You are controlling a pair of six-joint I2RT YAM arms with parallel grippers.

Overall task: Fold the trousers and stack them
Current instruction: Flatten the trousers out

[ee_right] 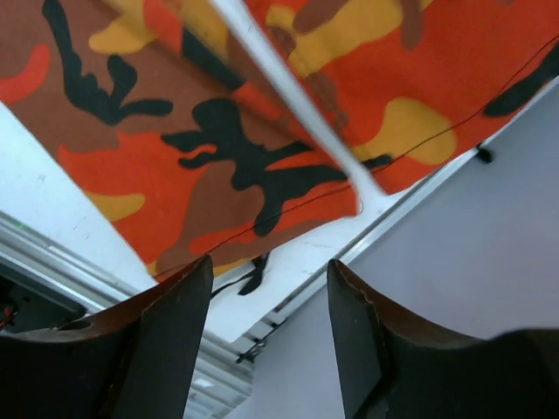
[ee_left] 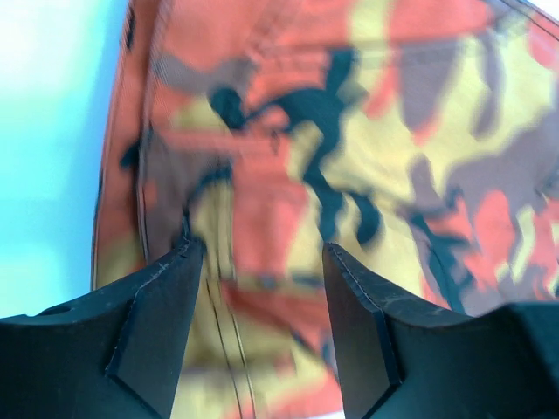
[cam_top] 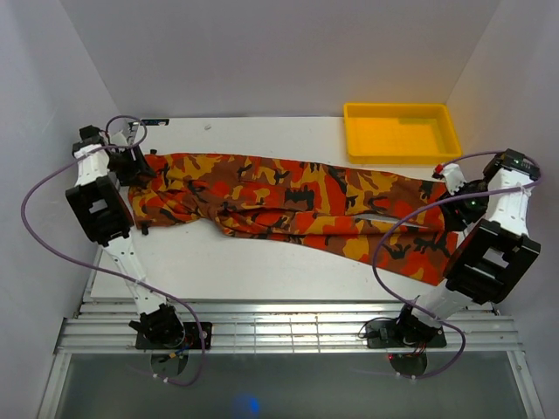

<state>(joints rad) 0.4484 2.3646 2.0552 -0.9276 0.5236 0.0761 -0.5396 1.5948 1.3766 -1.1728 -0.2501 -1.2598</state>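
Observation:
The camouflage trousers (cam_top: 288, 202) lie spread lengthwise across the white table, from the far left to the right edge. My left gripper (cam_top: 140, 168) hangs over their left end; in the left wrist view its jaws are open with the blurred fabric (ee_left: 349, 140) beneath and between them. My right gripper (cam_top: 447, 185) is over the trousers' right end, open and empty; the right wrist view shows the fabric edge (ee_right: 218, 131) with a white strip of table between the legs and a black cord end (ee_right: 253, 275) on the table.
A plain yellow plastic tray (cam_top: 358, 140) sits at the back right of the table. White walls enclose the table on three sides. The table's near edge meets a slatted metal rail (cam_top: 288, 327). Purple cables loop from both arms.

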